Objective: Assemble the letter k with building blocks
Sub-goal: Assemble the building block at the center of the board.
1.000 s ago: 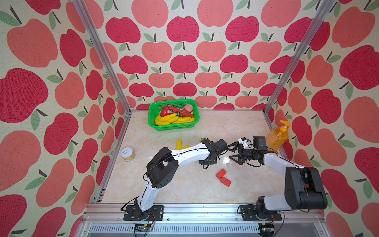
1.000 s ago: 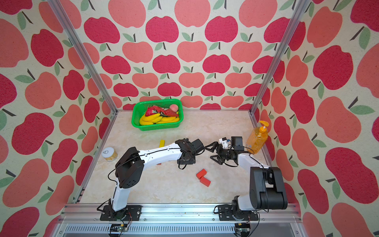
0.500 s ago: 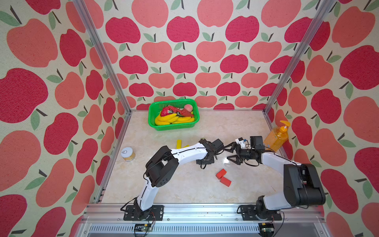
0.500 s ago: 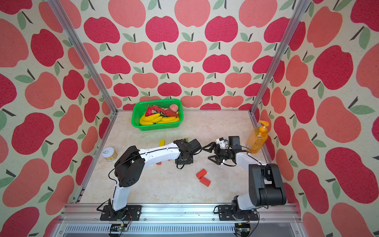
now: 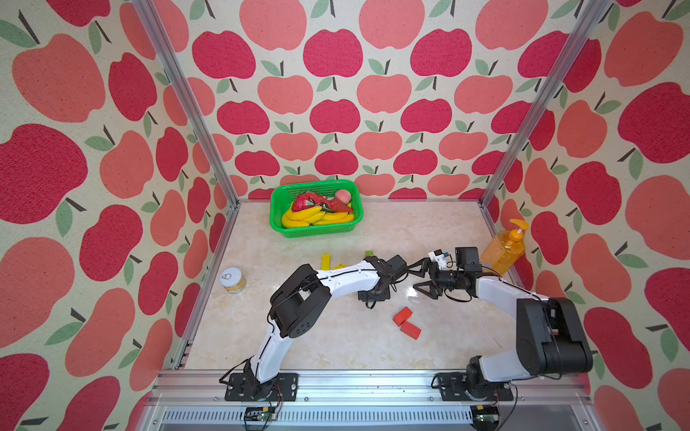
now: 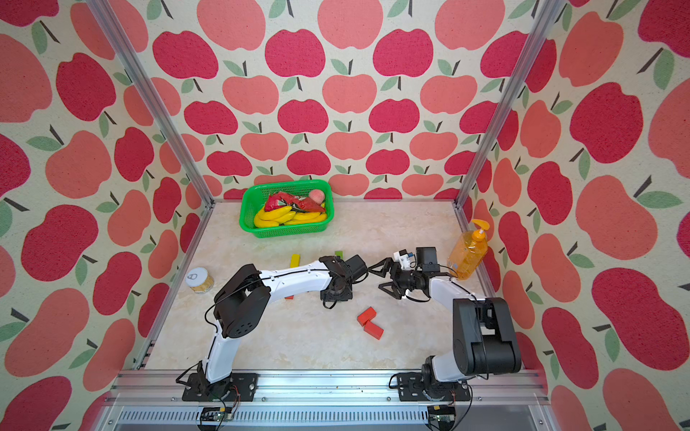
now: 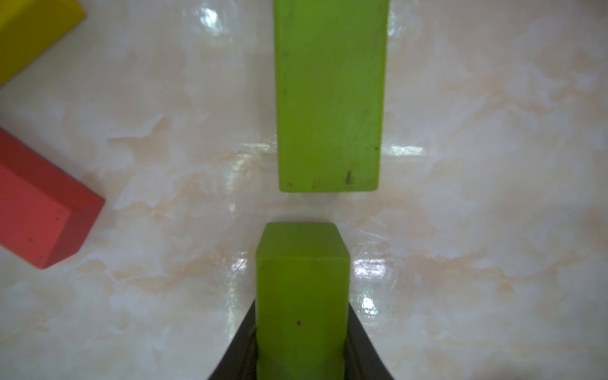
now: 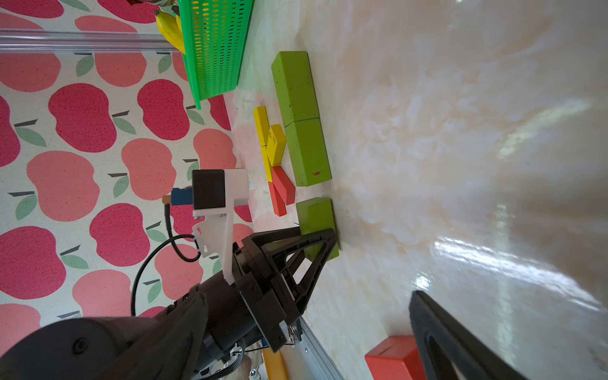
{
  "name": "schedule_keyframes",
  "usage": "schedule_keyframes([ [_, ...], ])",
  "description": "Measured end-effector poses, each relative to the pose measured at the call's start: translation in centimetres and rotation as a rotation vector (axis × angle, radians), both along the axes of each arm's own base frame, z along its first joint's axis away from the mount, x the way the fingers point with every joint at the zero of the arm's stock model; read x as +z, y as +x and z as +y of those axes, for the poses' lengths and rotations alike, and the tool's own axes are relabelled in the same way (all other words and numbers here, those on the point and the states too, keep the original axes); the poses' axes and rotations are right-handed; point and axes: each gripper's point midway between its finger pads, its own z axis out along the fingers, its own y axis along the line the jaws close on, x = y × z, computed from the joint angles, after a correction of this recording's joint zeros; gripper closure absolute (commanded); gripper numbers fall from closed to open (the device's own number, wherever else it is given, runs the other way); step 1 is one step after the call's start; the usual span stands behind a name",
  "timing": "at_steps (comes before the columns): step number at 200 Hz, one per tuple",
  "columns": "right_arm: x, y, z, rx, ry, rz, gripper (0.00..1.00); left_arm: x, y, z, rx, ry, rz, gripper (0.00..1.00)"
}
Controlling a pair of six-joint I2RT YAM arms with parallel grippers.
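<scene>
Left tool [image 7: 302,332] clenches a green block [image 7: 302,273], lower centre, just short of the two-block green stem [image 8: 301,118]. Right tool [image 5: 419,280] spread, empty. Arms apparently unfinished: two red blocks [image 5: 406,322] lie together, lower right of centre.

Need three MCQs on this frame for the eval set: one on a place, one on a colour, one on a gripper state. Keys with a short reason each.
1. The soap bottle stands at which edge of the table?
A. left
B. right
C. front

2. The block in the left gripper is:
A. red
B. yellow
C. green

3. The right gripper is:
A. open and empty
B. shut on a block
C. shut on the bottle

Key:
1 B, both top views show it at the table's right edge.
2 C, the left wrist view shows green between the fingers.
3 A, the top views show its jaws spread with nothing between them.
</scene>
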Motion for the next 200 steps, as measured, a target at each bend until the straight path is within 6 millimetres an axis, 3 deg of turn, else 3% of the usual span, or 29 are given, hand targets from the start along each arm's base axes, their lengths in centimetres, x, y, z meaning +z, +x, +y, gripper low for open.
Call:
schedule_keyframes([
  [200, 0.1, 0.1, 0.0, 0.0, 0.0, -0.005, 0.01, -0.4, 1.1, -0.5, 0.018, -0.015, 0.006, 0.79],
])
